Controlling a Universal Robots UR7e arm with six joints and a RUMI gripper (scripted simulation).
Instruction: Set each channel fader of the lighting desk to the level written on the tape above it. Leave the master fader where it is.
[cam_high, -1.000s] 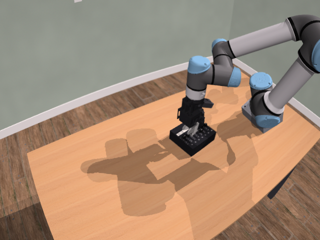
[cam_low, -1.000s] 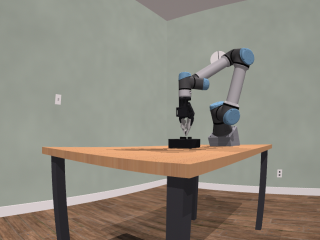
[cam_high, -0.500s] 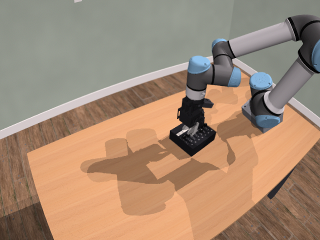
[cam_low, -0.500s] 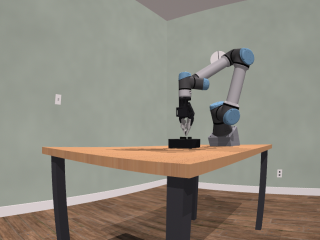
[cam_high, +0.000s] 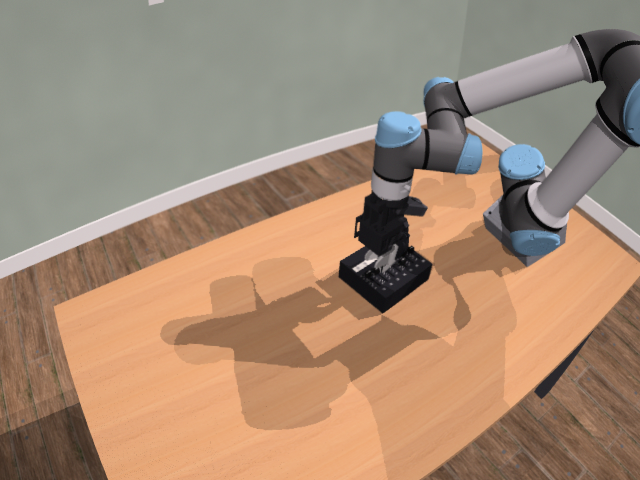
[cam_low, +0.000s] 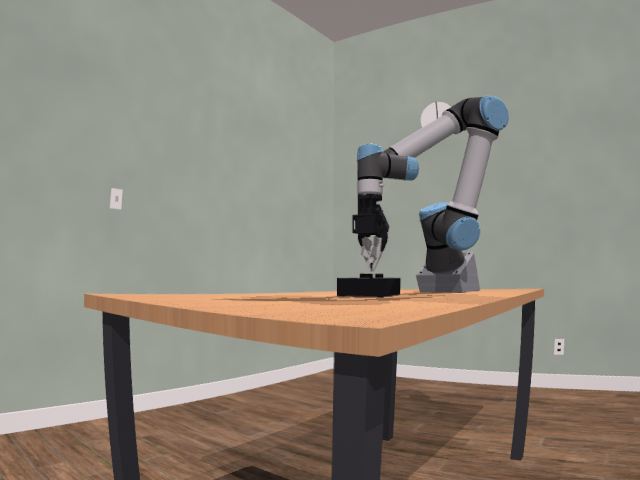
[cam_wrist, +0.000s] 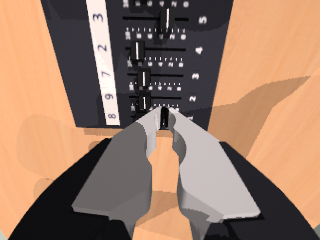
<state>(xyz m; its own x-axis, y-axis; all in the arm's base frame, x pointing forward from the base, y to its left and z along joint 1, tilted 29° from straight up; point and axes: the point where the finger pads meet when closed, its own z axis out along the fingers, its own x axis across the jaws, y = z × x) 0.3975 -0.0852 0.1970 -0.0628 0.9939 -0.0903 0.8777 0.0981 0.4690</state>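
Note:
The black lighting desk (cam_high: 399, 289) (cam_low: 368, 287) (cam_wrist: 85, 75) lies on the wooden table (cam_high: 206, 392). A white tape strip (cam_wrist: 103, 60) (cam_high: 361, 266) runs along one side and reads 3, 2, 7, 9, 8. In the wrist view several dark fader caps sit in their slots: channel 5 (cam_wrist: 165, 18), channel 4 (cam_wrist: 137, 50), channel 3 (cam_wrist: 144, 78) and channel 2 (cam_wrist: 144, 100). My gripper (cam_wrist: 163, 108) (cam_high: 381, 266) (cam_low: 371, 268) is shut and points straight down at the channel 1 slot at the desk's near end. A dark cap shows just at the tips; I cannot tell if they touch it.
The arm's grey base (cam_high: 524, 240) (cam_low: 447, 279) stands on the table behind the desk. The table edge (cam_low: 310, 330) lies well away from the desk.

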